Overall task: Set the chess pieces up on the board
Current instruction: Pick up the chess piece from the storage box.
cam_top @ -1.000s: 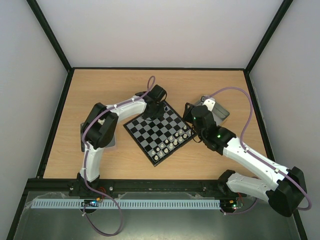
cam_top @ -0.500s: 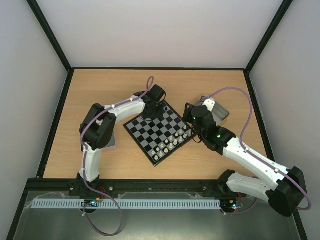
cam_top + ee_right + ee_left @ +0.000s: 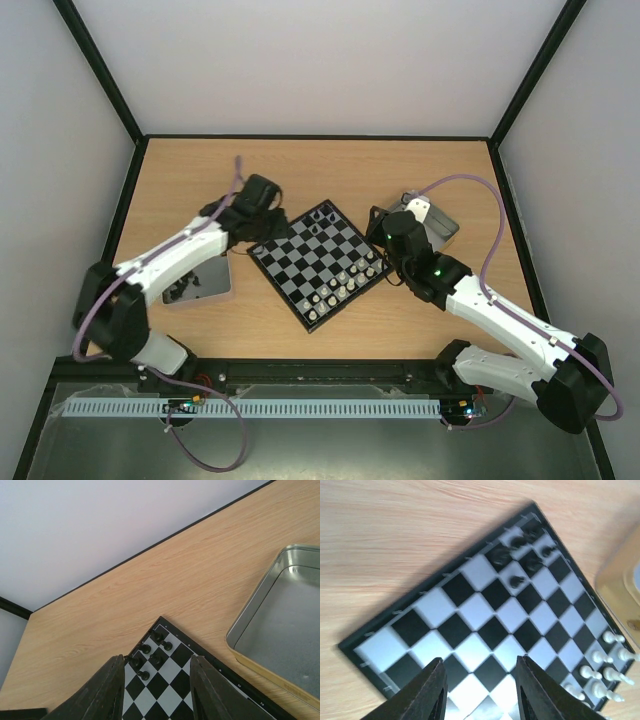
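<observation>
The board [image 3: 300, 265] lies diagonally at the table's middle. Several black chess pieces [image 3: 322, 215] stand in its far corner, and white ones [image 3: 345, 285] line its near right edge. My left gripper [image 3: 272, 228] hovers over the board's left corner. In the left wrist view it [image 3: 480, 682] is open with nothing between the fingers [image 3: 434, 690], above bare squares [image 3: 470, 575]; black pieces [image 3: 520, 555] and white pieces [image 3: 605, 665] show beyond. My right gripper [image 3: 385, 238] hangs over the right corner, open [image 3: 157, 680] and empty, looking at the black pieces [image 3: 150, 655].
A metal tin [image 3: 205, 290] holding dark pieces sits left of the board under the left arm. A second tin [image 3: 445, 228] lies right of the board, seen with nothing in it in the right wrist view [image 3: 280, 625]. Black frame rails border the table.
My left gripper has opened and swung back leftward from the board's far corner to its left corner, uncovering the black pieces there. The right arm has not moved.
</observation>
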Available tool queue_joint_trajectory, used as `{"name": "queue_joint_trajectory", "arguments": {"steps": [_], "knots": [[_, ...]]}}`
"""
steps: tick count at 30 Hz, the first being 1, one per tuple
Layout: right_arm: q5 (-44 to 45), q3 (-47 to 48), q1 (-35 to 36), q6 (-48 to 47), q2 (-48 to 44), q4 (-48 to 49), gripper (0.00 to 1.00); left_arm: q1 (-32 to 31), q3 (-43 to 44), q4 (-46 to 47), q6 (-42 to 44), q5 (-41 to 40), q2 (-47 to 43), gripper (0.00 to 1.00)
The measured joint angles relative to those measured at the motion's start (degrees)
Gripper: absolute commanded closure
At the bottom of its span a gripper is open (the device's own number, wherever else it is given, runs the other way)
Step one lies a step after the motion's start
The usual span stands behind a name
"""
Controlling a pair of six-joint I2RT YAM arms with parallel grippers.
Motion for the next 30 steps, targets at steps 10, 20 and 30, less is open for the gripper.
{"name": "queue_joint_trajectory", "arguments": {"steps": [10,20,30], "knots": [[-0.94,-0.07,0.00,0.24,0.66,0.22,0.65,16.68,-28.20,8.09,-12.52,-0.44,-27.30,0.55],[-2.08,-0.07,0.00,0.48,1.75,0.42,0.65,30.51,-38.01,18.40,-23.08,8.44,-28.39,0.68],[-2.16,-0.07,0.00,0.46,1.81,0.52,0.65,35.19,-40.72,27.04,-26.64,15.85,-18.40,0.71]]}}
